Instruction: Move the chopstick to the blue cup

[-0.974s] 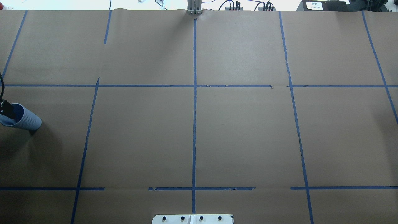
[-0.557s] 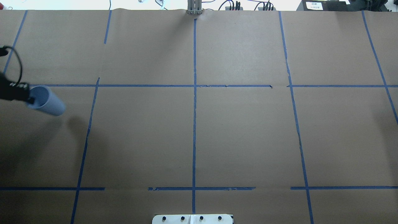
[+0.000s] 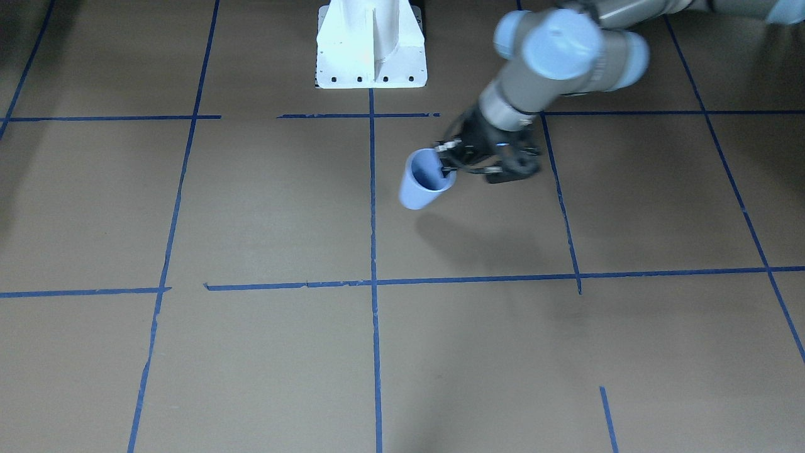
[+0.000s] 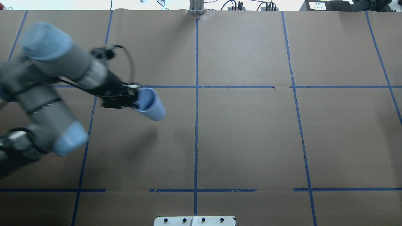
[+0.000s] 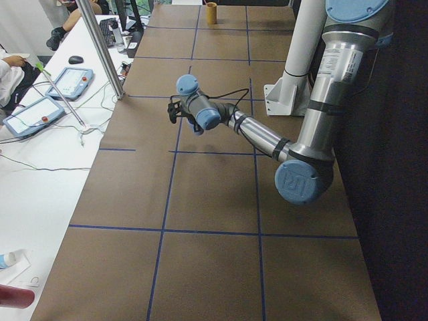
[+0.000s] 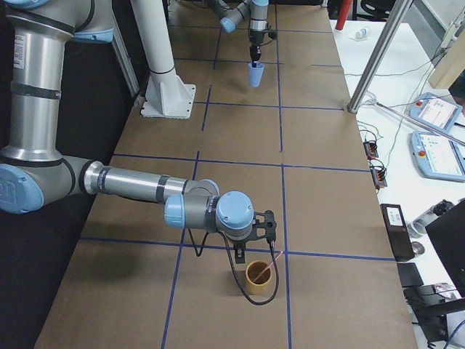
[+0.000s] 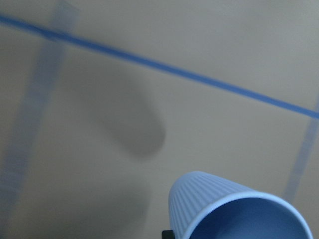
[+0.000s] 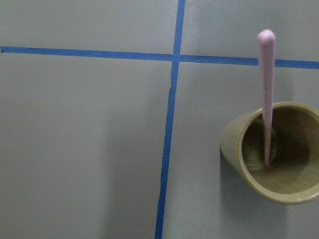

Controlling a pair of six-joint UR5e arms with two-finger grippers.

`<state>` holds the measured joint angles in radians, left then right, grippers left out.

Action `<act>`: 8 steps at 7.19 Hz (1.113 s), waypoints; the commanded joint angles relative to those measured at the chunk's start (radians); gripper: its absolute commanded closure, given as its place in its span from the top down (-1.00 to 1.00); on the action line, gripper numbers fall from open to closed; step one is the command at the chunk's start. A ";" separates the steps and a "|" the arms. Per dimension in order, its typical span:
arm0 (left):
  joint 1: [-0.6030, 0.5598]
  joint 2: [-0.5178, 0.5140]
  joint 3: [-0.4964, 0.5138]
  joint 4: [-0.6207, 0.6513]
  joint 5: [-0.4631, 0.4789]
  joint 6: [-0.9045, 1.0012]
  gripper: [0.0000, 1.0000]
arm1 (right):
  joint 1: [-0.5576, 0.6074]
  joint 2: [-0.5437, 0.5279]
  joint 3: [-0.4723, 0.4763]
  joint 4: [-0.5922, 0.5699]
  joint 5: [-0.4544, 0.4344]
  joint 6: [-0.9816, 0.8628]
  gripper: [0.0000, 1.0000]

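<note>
Left tool (image 4: 137,99): your overhead view showed it reaching in from the left, clamped on the rim of the blue cup (image 4: 150,106), one finger inside the mouth and one outside.
Blue cup: it hung tilted and clear of the counter (image 4: 251,141), its shadow on the paper below, left of the centre tape line (image 4: 196,125). The front camera let you look into its mouth. The left wrist camera gave you only a blurred ribbed wall and rim.
Chopstick (image 8: 266,94): neither the overhead nor the front view showed it. Only the right wrist and right side cameras did. It leaned in a tan cup (image 8: 279,169), lower tip on the cup's floor, upper end rising past the rim. It was well apart from the blue cup, at the counter's other end.
Right tool (image 6: 272,236): you saw it from the right side camera alone, just above the tan cup. It was wide open, gripping nothing.
Counter: brown paper marked into squares with blue tape, which was torn in places. The white base plate (image 3: 371,44) stood at the robot's edge.
Room: the left side view showed you a white side table (image 5: 40,174) with two pendants (image 5: 72,81), cables and a person's sleeve (image 5: 10,67).
Writing: a white label (image 4: 317,5) sat on a dark box at the overhead view's top right. Its print was too small to read.
</note>
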<state>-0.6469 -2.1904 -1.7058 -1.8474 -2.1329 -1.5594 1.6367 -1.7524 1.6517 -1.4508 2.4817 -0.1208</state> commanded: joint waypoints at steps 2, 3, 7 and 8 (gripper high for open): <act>0.068 -0.126 0.133 0.017 0.111 -0.027 -1.00 | 0.000 -0.001 -0.001 0.046 0.000 0.003 0.99; 0.093 -0.127 0.140 0.017 0.148 -0.028 -0.99 | 0.000 -0.001 -0.001 0.046 0.000 0.003 0.99; 0.095 -0.126 0.138 0.023 0.168 -0.027 0.78 | -0.003 -0.001 0.002 0.049 -0.007 -0.013 0.99; 0.090 -0.124 0.105 0.028 0.191 -0.027 0.99 | -0.005 -0.001 -0.001 0.088 -0.038 -0.005 0.99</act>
<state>-0.5534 -2.3160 -1.5729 -1.8243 -1.9641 -1.5862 1.6340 -1.7533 1.6521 -1.3932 2.4694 -0.1293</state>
